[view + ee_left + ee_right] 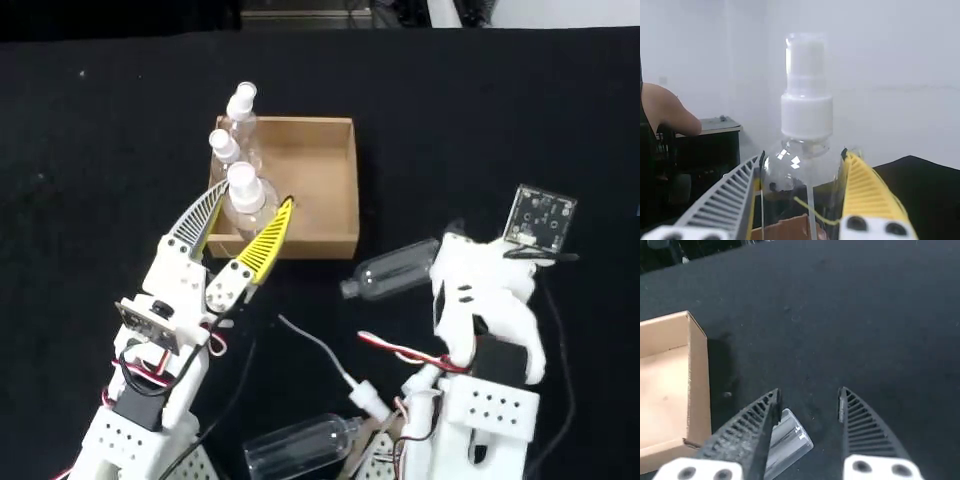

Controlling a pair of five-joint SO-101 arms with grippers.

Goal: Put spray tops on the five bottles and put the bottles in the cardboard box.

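Three clear bottles with white spray tops stand along one side of the cardboard box (320, 190): one at the far corner (241, 103), one in the middle (225, 146) and the nearest one (244, 188). My left gripper (255, 193) is shut on that nearest bottle (802, 170), grey finger on one side and yellow finger (865, 195) on the other. The bottle stands upright over the box wall (790, 227). My right gripper (809, 392) is open low over the table beside the box (670, 390). An uncapped bottle (395, 270) lies there, its base near one black finger.
Another uncapped bottle (300, 445) lies at the near edge between the arm bases. A loose spray top (366, 395) with its thin tube lies on the black cloth just above it. Red and white cables run by the right arm's base.
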